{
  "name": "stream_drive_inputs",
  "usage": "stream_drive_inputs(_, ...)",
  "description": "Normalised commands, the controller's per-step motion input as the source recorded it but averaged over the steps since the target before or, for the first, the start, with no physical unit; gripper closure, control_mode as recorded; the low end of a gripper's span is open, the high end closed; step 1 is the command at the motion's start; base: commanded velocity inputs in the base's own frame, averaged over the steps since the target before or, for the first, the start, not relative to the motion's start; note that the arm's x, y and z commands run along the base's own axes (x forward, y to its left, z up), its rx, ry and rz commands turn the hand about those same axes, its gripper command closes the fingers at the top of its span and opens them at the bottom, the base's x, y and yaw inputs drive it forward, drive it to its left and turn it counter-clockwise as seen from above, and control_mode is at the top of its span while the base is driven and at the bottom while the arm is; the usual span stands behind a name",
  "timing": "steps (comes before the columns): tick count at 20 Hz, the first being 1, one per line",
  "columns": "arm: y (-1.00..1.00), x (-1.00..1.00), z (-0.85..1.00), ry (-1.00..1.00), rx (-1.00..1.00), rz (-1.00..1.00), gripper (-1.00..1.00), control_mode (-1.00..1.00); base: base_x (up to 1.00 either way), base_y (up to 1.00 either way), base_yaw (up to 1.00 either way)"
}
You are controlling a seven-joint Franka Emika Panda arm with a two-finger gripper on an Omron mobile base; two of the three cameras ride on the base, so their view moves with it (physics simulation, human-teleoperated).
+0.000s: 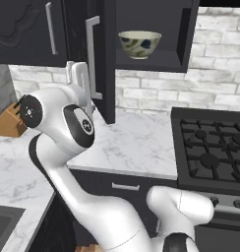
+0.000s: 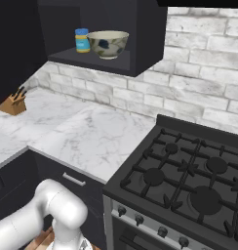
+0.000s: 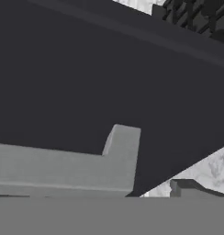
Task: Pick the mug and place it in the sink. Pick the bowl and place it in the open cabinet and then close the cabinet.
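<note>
The bowl [image 1: 139, 43] [image 2: 108, 43] sits upright on the shelf of the open cabinet [image 1: 156, 61] [image 2: 140, 39]. The cabinet's door [image 1: 109, 64] stands swung out, edge-on to the left base view, with its long silver handle [image 1: 92, 56] facing left. My gripper [image 1: 76, 70] is open, raised just left of that handle and close to it. In the hand view the handle [image 3: 81, 167] lies right in front against the dark door face [image 3: 109, 78], and one dark fingertip [image 3: 189, 187] shows at lower right. A corner of the sink [image 1: 3, 221] shows at lower left. The mug is out of view.
A blue-lidded jar [image 2: 82, 40] stands beside the bowl on the shelf. A wooden knife block [image 1: 11, 120] [image 2: 13, 104] sits on the marble counter [image 1: 136, 142] at the back left. A black gas stove [image 1: 213, 147] [image 2: 189, 176] lies to the right.
</note>
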Motion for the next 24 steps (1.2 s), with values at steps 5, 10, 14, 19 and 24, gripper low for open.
stream_drive_inputs(5, -0.46, 0.00, -0.21, -0.15, 0.20, -0.17, -1.00, -1.00, 0.00, 0.00, 0.00)
stream_drive_inputs(10, -0.45, 0.00, -0.23, -0.13, 0.21, -0.17, -1.00, -1.00, 0.00, 0.00, 0.00)
stream_drive_inputs(14, -0.46, 0.02, -0.18, -0.11, 0.20, -0.17, -1.00, -1.00, 0.00, 0.00, 0.00)
stream_drive_inputs(19, -0.44, 0.16, -0.10, -0.09, 0.19, -0.17, -1.00, -1.00, 0.00, 0.00, 0.00)
stream_drive_inputs(24, -0.40, 0.25, -0.11, -0.07, 0.18, -0.16, -1.00, -1.00, 0.00, 0.00, 0.00)
